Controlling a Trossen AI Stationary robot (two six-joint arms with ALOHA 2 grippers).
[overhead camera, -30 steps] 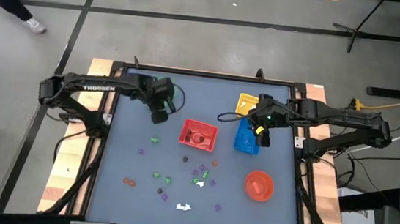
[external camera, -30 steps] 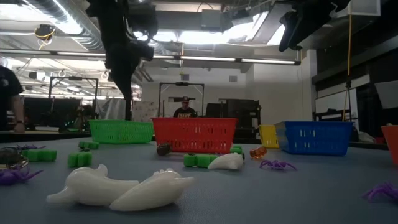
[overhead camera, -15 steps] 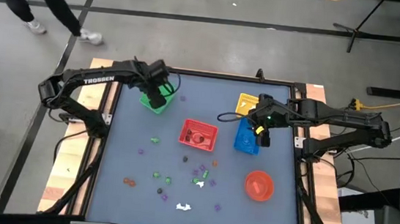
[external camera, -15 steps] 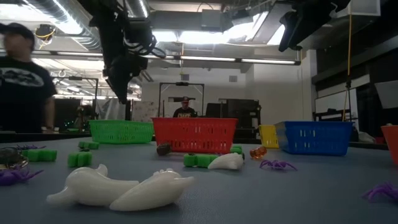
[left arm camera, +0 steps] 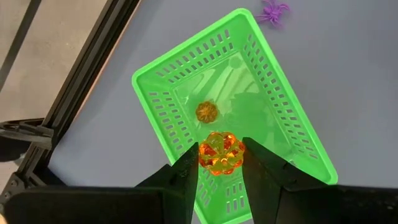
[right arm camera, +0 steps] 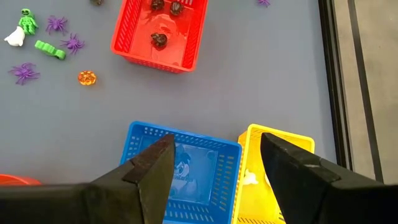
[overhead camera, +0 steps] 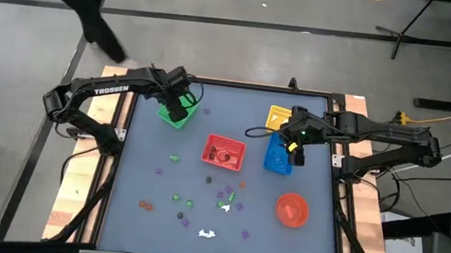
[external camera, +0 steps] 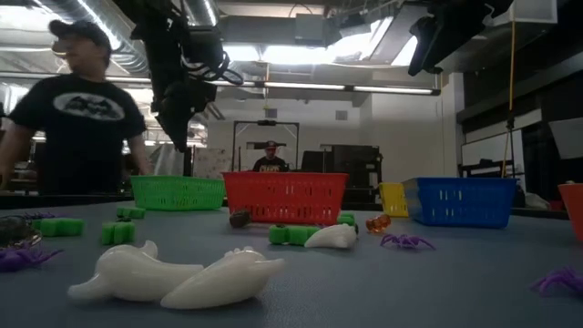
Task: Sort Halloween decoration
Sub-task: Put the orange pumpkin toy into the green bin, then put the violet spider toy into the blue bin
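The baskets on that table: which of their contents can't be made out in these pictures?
- Square blue plastic basket: no item shows inside, only glare on its floor in the right wrist view; the right end effector crowds it.
- Square yellow plastic basket: cut off by the picture's edge, half hidden by a finger.
- Square green plastic basket: partly covered by the translucent orange pumpkin trinket in the left end effector.

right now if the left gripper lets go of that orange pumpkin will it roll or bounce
Probably a little. The pumpkin looks round, hard and glossy, so it may bounce and roll. But the left gripper holds it over the green basket, whose walls should contain it, near the orange trinket already inside.
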